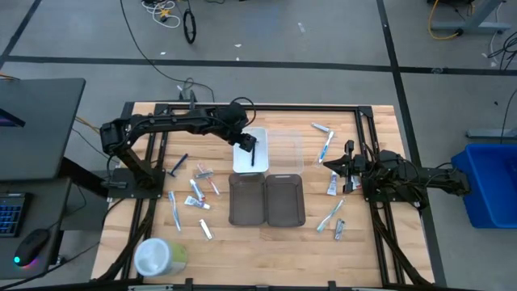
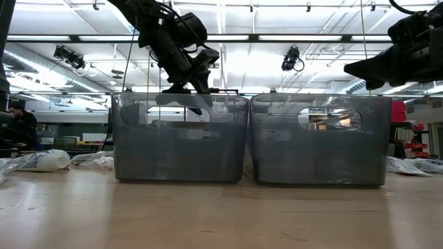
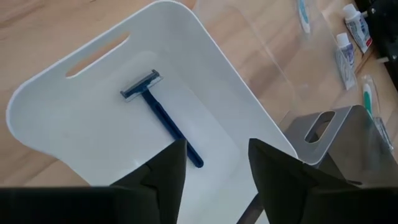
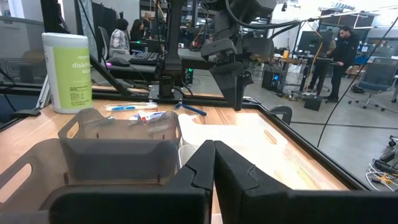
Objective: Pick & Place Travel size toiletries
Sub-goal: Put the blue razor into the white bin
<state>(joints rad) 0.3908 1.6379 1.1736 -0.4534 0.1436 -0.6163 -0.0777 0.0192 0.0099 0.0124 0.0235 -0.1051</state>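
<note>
One blue razor [image 3: 160, 114] lies in white tray [image 3: 74, 124].

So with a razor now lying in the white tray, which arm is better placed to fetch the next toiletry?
Probably left. Its hand hangs open and empty over the white tray, where the razor lies, and several toiletries lie on its side. The right hand is shut, though tubes lie beside it.

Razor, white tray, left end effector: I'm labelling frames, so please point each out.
razor [image 3: 163, 121], left wrist view, on its blue handle.
white tray [image 3: 74, 124], left wrist view, on its floor.
left end effector [image 3: 217, 163], left wrist view, between fingertips.
</note>
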